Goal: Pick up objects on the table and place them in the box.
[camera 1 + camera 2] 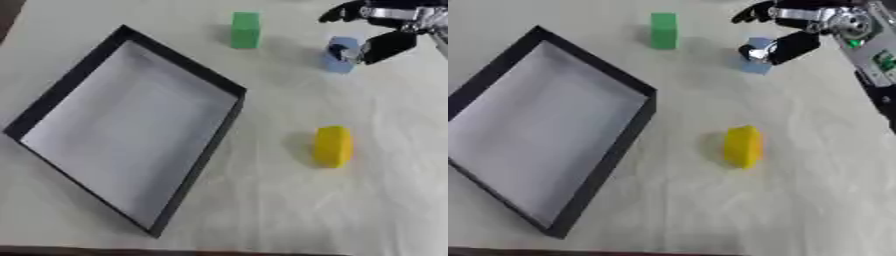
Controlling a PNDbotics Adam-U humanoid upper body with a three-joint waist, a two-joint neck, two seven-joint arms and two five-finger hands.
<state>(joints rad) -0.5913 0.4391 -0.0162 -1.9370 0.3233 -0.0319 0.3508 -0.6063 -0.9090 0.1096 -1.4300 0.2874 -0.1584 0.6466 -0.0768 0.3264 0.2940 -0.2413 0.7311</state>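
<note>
- Three small blocks sit on the pale surface (367, 200): a green block (246, 30), a rounded yellow block (332, 146), a blue block (339, 54).
- The right hand (794, 30) touches the blue block, fingers spread open.
- The black box (188, 70) has a smooth white floor.

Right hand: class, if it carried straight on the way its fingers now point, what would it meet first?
Probably the blue block: the right hand reaches down and leftward at it, fingers either side. Depth is unclear, so contact can't be confirmed.
</note>
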